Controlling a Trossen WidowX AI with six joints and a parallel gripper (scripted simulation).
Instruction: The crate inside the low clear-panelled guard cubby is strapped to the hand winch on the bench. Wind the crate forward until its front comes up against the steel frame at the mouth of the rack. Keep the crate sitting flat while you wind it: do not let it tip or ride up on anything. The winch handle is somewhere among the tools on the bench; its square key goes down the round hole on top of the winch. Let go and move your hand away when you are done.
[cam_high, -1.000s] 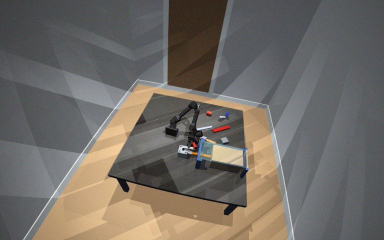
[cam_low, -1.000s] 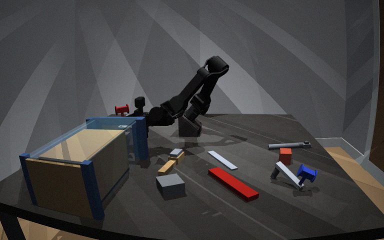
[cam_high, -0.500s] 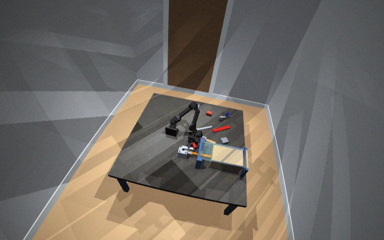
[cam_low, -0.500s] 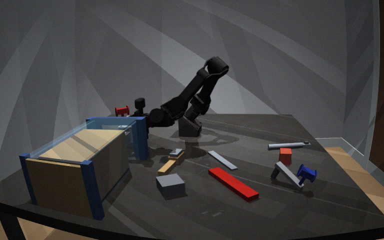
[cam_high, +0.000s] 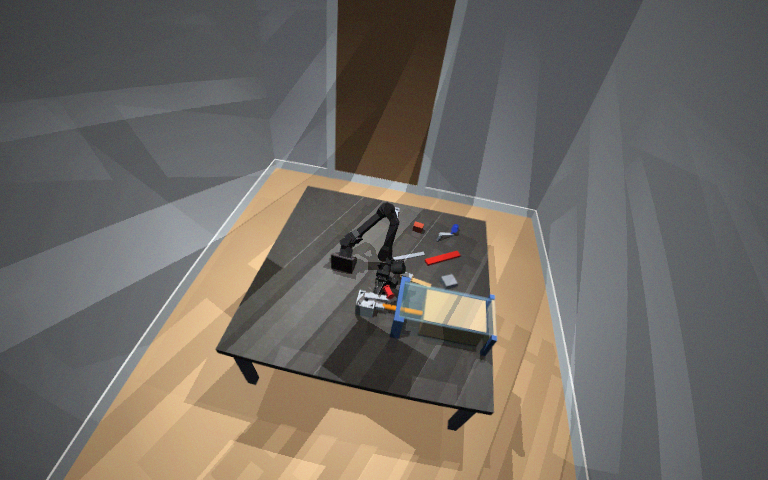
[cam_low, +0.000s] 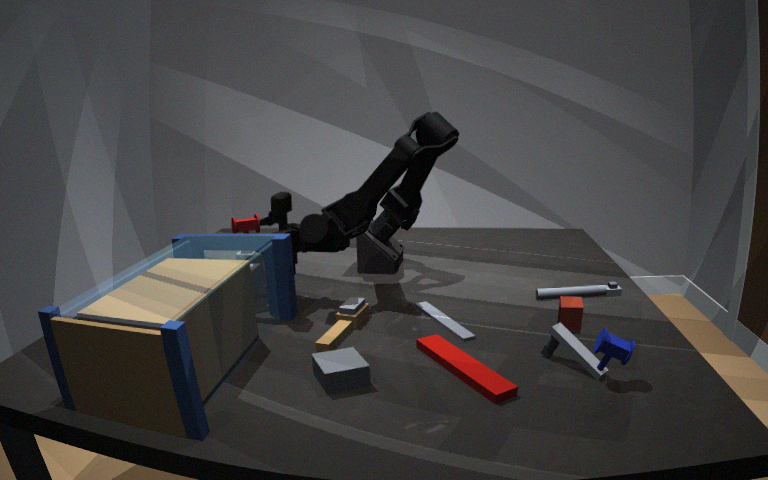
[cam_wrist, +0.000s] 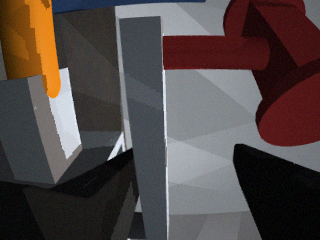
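The crate sits flat inside the cubby, its front a gap behind the blue frame at the mouth. An orange strap runs from the crate to the grey winch. The winch handle, a grey bar with a red knob, is at the winch; its square key is hidden. My gripper is open, its fingers apart around the bar; the left finger is close beside or behind it, contact unclear. The fingertips are hidden in the exterior view.
Beside the cubby lie a tan piece with a grey block on it, a grey block, a flat grey strip and a red bar. Farther off are an orange-red cube, a blue-knobbed crank and a grey rod.
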